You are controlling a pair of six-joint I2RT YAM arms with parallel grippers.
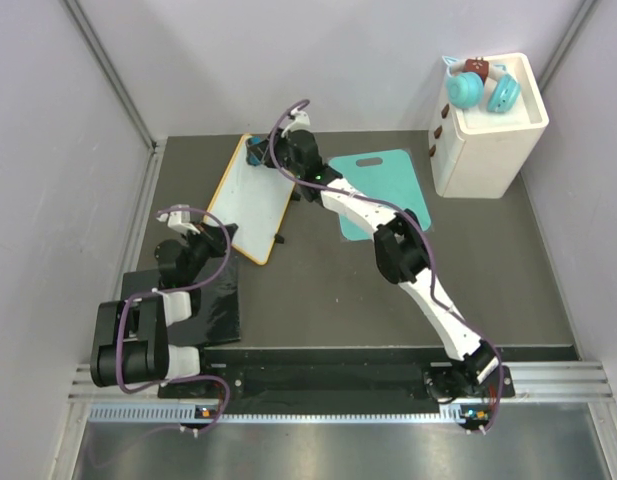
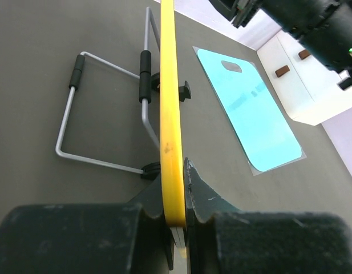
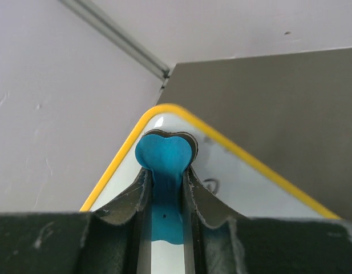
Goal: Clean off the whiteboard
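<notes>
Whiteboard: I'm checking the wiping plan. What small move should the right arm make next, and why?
Probably slide the eraser sideways onto the small dark mark. The right gripper holds the eraser at the whiteboard corner, the mark lies just beside it, and the left gripper clamps the whiteboard's edge, which should steady it.

One whiteboard [image 1: 250,200], one cutting board [image 1: 390,186], one mat [image 1: 218,305], one white box [image 1: 488,145]

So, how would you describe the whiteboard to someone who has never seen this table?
Look at the far left of the dark table. The whiteboard stands there tilted on a wire stand. Unlike the flat teal cutting board beside it, it is white with a yellow frame.
</notes>
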